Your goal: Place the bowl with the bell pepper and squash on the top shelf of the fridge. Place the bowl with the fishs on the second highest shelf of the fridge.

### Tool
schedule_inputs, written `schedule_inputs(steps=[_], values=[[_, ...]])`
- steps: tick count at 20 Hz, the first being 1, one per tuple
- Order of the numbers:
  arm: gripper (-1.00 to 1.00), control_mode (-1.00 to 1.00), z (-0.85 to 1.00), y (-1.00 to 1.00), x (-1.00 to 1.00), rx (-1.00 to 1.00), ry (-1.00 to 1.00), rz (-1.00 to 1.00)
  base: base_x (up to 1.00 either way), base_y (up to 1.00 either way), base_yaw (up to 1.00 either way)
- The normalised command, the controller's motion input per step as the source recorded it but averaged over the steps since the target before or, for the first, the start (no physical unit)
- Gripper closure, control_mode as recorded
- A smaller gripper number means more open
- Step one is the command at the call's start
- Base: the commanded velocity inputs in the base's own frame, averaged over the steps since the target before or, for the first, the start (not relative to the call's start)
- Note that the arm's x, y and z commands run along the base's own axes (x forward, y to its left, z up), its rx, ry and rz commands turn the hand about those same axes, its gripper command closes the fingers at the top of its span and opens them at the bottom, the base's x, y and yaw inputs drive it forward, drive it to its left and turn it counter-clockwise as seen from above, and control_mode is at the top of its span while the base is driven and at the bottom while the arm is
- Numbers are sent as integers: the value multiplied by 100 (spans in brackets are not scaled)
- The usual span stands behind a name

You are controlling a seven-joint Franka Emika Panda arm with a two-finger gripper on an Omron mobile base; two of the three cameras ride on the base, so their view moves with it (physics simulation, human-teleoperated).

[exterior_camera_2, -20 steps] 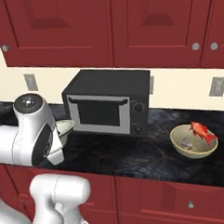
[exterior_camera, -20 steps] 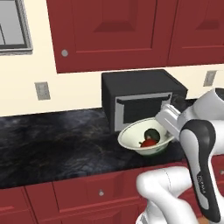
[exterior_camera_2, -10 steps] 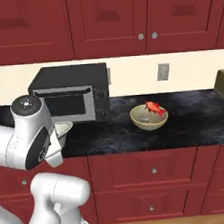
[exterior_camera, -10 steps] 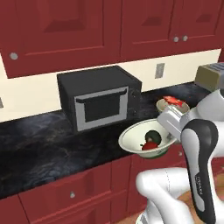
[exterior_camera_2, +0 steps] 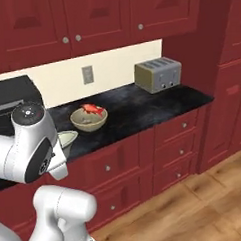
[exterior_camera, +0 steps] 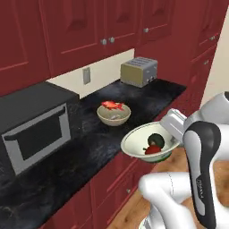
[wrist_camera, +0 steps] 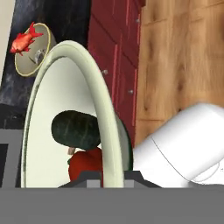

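Off-white bowl (exterior_camera: 145,144) with green foot: held off the surface (exterior_camera: 89,147), out past its front edge and above the red drawer fronts (exterior_camera_2: 144,161). Contents: one dark green squash (exterior_camera: 156,140) and one red bell pepper (exterior_camera: 152,150), lying side by side and touching. The hand (wrist_camera: 111,175) is closed tight on the bowl's rim, one finger inside the wall and one outside.

Cream-tan bowl (exterior_camera: 113,115): resting on the dark surface, between the microwave (exterior_camera: 33,125) and the toaster (exterior_camera: 139,71). Contents: a red-orange fish (exterior_camera: 112,105) lying across its top and a grey fish (wrist_camera: 39,54), partly hidden.

Wall socket (exterior_camera_2: 87,74): on the pale back wall, above the cream-tan bowl.
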Motion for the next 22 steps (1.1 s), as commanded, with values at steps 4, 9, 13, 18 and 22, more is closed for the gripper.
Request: schedule_inputs(steps=[4, 9, 13, 18, 22], values=[[100, 100, 0, 0, 0, 0, 0, 0, 13, -52, -70], [100, 100, 0, 0, 0, 0, 0, 0, 6, -31, -80], [100, 100, 0, 0, 0, 0, 0, 0, 0, 1, -99], [100, 100, 0, 0, 0, 0, 0, 0, 0, 2, -100], [100, 100, 0, 0, 0, 0, 0, 0, 0, 1, -100]])
